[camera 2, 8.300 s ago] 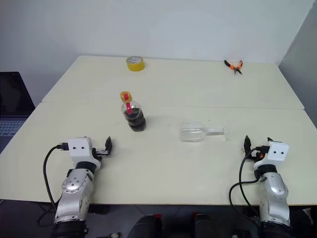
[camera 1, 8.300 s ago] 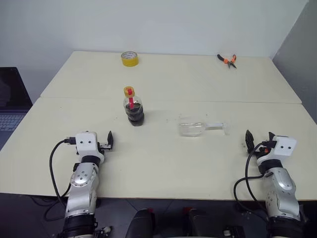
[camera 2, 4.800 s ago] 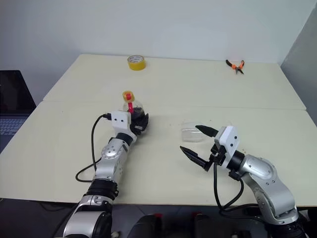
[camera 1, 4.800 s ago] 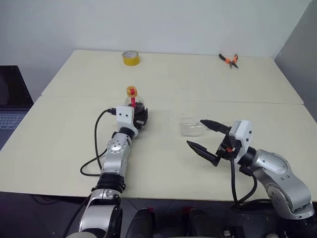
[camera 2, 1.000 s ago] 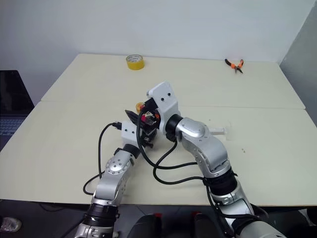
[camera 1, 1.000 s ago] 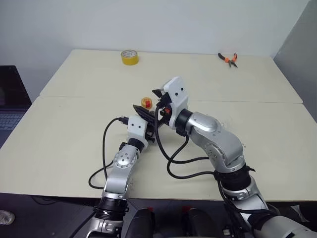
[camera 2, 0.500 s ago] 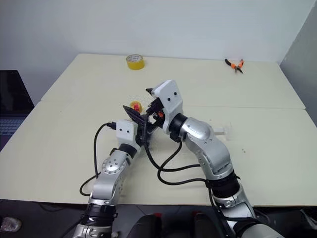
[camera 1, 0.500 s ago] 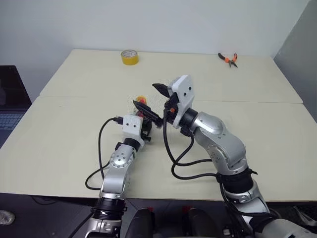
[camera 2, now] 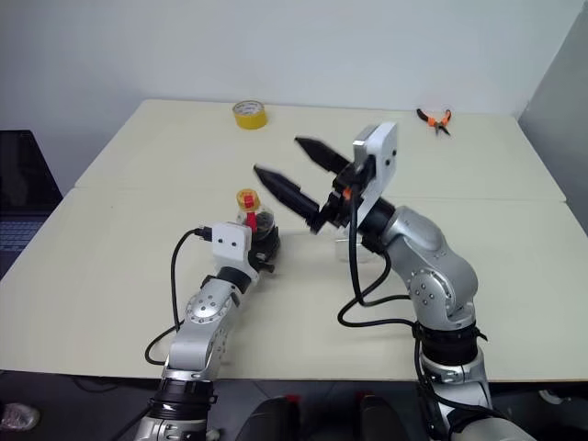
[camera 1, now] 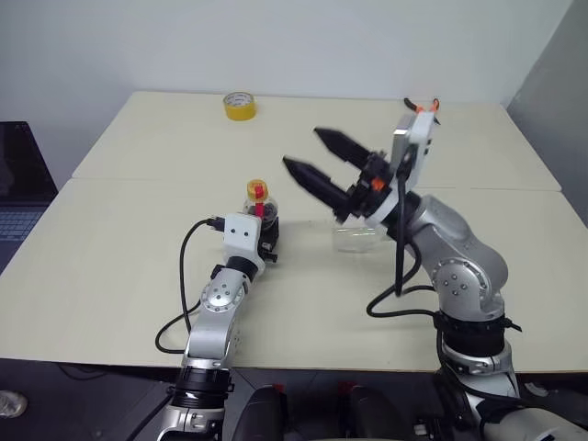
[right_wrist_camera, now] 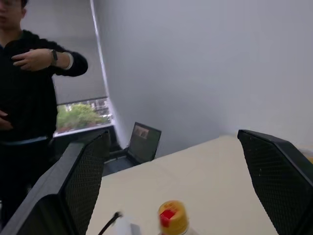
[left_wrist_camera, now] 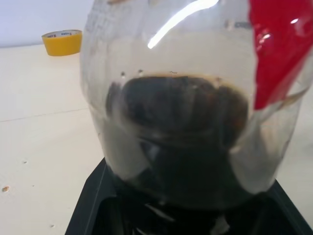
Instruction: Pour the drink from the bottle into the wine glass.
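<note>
The bottle [camera 1: 256,204] stands upright on the table, with its yellow cap [right_wrist_camera: 172,215] and red neck label on. Dark drink [left_wrist_camera: 181,127] fills its lower half. My left gripper [camera 1: 265,235] is shut on the bottle's round body low down, fingers [left_wrist_camera: 93,205] on either side. My right gripper [camera 1: 301,149] hangs open in the air, above and to the right of the bottle, touching nothing. The wine glass [camera 1: 355,237] lies on its side on the table, partly hidden behind my right arm.
A yellow tape roll [camera 1: 240,107] sits at the table's far edge and orange-handled pliers [camera 2: 434,118] at the far right. A laptop [camera 1: 16,197] lies off the table's left side. A person [right_wrist_camera: 29,98] stands beyond the table in the right wrist view.
My right gripper has lifted up and to the right, away from the bottle's cap, staying open. The left gripper has moved to the bottle and closed on it.
</note>
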